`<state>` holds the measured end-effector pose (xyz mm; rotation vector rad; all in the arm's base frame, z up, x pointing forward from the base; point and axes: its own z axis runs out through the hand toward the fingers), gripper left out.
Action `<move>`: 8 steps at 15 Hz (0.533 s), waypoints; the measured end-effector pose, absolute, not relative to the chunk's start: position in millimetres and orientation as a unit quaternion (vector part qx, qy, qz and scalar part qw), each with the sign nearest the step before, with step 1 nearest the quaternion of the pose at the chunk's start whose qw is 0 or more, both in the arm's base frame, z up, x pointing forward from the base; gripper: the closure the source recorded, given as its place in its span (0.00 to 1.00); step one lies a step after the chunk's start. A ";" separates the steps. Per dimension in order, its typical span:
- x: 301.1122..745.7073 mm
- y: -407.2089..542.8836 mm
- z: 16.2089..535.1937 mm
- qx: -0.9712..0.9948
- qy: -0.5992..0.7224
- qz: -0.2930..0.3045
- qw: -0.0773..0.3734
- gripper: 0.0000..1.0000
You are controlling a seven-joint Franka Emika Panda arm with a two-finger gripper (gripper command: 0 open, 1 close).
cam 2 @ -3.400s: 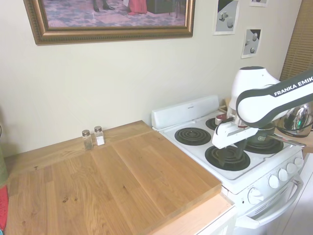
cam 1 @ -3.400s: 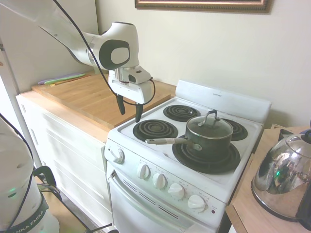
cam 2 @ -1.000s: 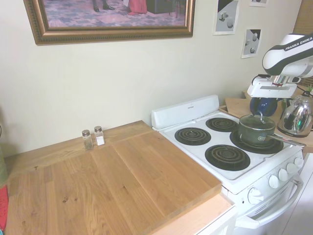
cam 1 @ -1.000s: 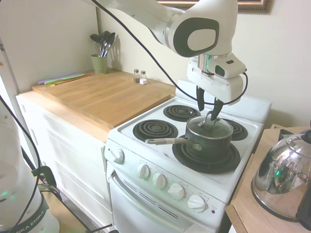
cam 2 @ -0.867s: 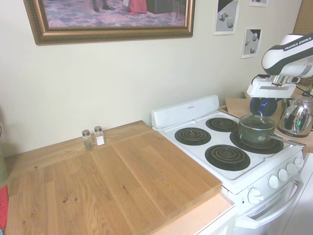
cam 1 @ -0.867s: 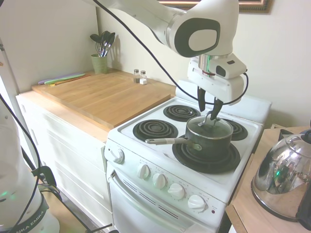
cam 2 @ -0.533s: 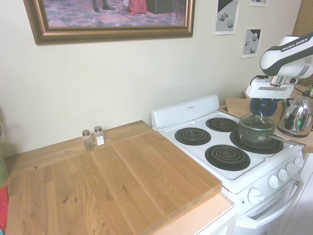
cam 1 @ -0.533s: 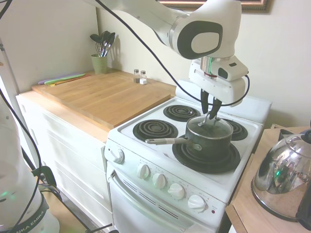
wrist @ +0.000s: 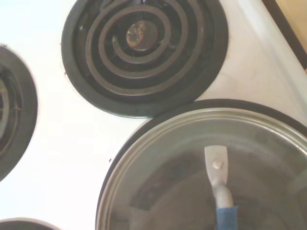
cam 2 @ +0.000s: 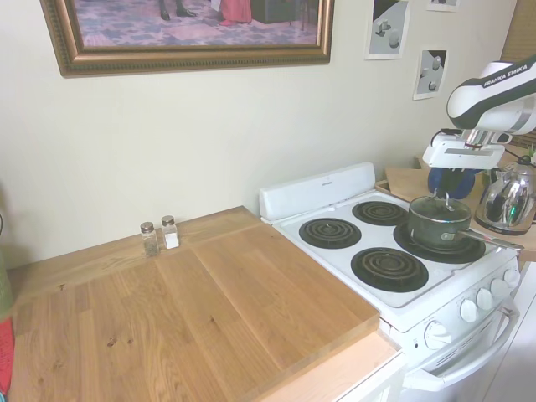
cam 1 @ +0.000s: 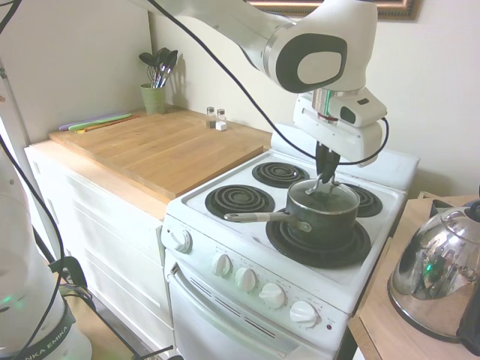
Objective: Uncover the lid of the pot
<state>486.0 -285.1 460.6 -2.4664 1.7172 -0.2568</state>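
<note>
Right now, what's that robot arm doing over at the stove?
It is working on taking the lid off the pot that sits on the front right burner of the stove. The gripper is right above the pot, and its fingers look shut on the lid's loop handle. The lid is not yet lifted and sits flat on the pot. A steel kettle stands nearby, untouched.

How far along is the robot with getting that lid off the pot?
Done: the gripper has reached the lid's loop handle and looks shut on it. In hand: the grasp itself, though the lid sits flat on the pot, on the stove's front burner. Left: lifting the lid clear and setting it down.
</note>
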 end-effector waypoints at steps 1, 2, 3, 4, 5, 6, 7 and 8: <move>486.1 -285.3 460.9 -0.816 0.568 -0.086 0.062 1.00; 486.3 -284.7 462.0 -0.817 0.566 -0.088 0.061 1.00; 487.2 -282.9 465.8 -0.819 0.564 -0.094 0.057 1.00; 488.3 -279.6 472.2 -0.820 0.561 -0.103 0.051 1.00; 488.6 -273.7 481.5 -0.820 0.559 -0.111 0.045 1.00; 487.6 -265.5 492.8 -0.821 0.557 -0.121 0.039 1.00; 485.7 -253.4 506.8 -0.821 0.555 -0.131 0.032 1.00; 483.4 -237.4 520.7 -0.821 0.553 -0.141 0.023 1.00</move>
